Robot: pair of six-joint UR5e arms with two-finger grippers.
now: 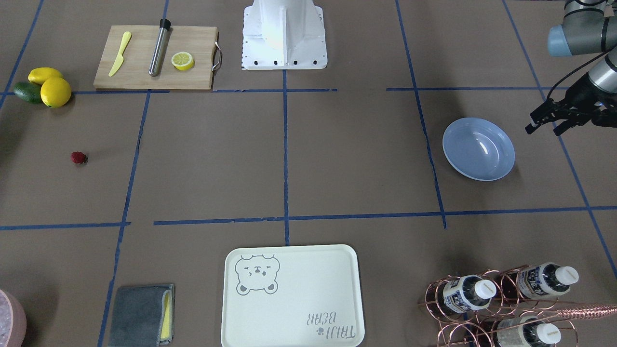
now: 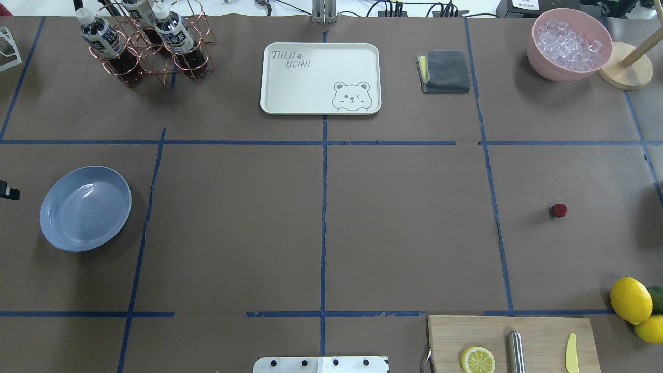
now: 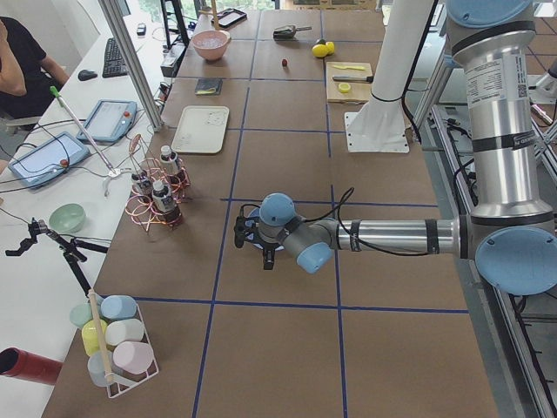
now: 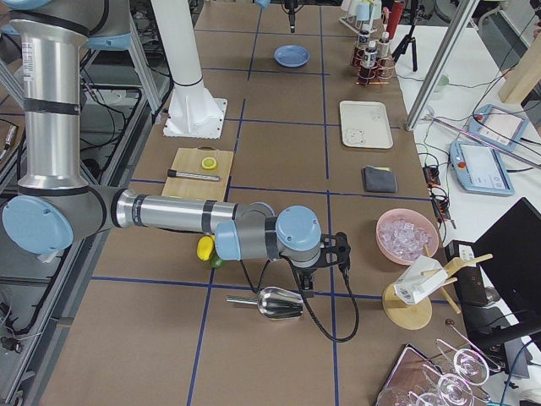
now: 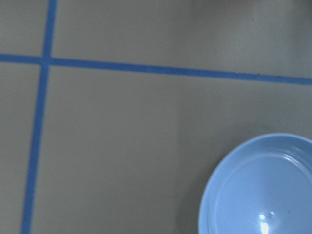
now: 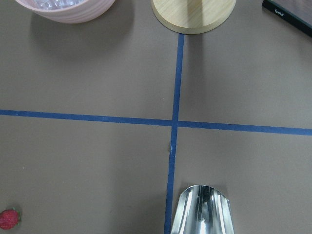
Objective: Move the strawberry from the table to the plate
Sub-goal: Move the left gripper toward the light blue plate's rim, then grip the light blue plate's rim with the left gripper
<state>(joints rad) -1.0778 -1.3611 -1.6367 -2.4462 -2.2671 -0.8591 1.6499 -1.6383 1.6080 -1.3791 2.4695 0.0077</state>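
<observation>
The strawberry (image 2: 558, 210) lies on the surface (image 2: 404, 233) at the robot's right, well apart from the plate (image 2: 85, 208), nearer the right end effector (image 4: 341, 254), which is open, than the left end effector (image 1: 543, 126), fingers apart beside the plate.

A cream rectangular tray (image 2: 321, 72) carried the only legible wording: "TAIJI BEAR" in grey capitals on two lines, with a small paw print after the first word, set in one corner. The front-facing view showed the same words upside down. A grey line drawing of a bear (image 2: 351, 96) sat in the opposite corner. The bottles (image 2: 103, 37) in the copper wire rack (image 2: 197, 39) had printed labels, and the left arm (image 3: 496, 157) bore a white sticker (image 3: 487, 83); both were too small to read.
</observation>
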